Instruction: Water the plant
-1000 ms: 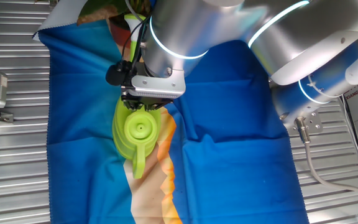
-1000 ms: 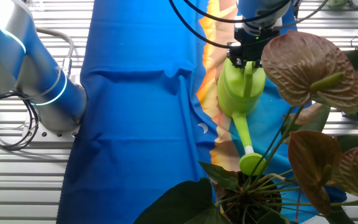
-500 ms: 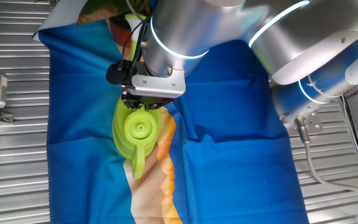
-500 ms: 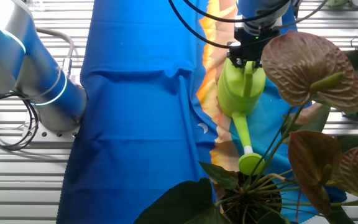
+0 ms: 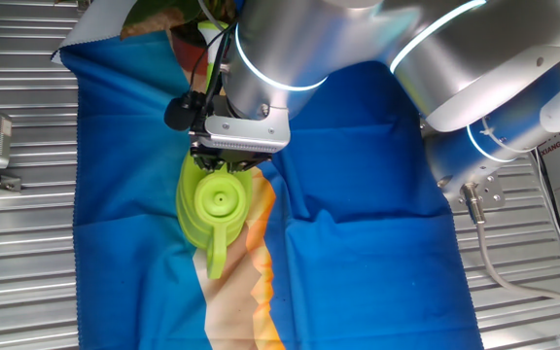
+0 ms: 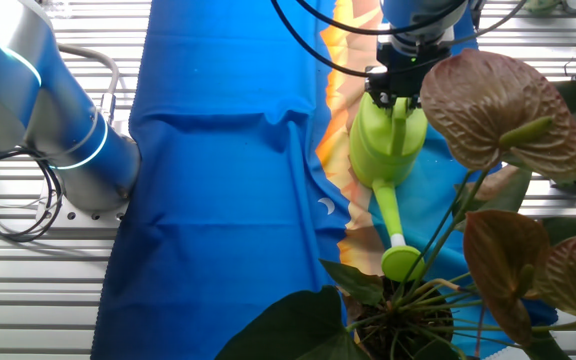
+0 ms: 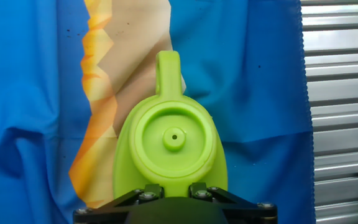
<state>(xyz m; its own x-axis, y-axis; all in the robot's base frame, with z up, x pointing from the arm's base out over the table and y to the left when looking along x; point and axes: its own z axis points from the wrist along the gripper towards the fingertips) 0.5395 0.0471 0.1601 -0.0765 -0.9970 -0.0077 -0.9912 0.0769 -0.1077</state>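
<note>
The arm (image 5: 377, 58) fills the upper part of one fixed view, its wrist bent down over the counter (image 5: 27, 243), a ribbed metal surface. It stands over the can and the gripper holds the can from above, at the rear of its body.

A blue cloth (image 6: 228, 190) with an orange and beige band covers the middle of the counter. It lies in folds and serves as the working surface.

The plant (image 6: 488, 200) sits at the near right corner of the other fixed view, with big reddish-brown leaves, green stems and darker green leaves below. Its pot is partly in view. In one fixed view only a scrap of foliage shows at the top edge, behind the arm.

The watering can (image 5: 214, 209), lime green, is held up in the gripper above the cloth at the band. Its spout (image 6: 396, 240) runs toward the plant, the tip just beside the stems; judged from this, the can is tipped toward the plant.

The gripper (image 5: 224, 163) sits against the rear of the can. The jaws are visible in all three views: the hand view shows the black fingers at its bottom edge, and they are nearly shut at the top of the can. No water can be made out.
</note>
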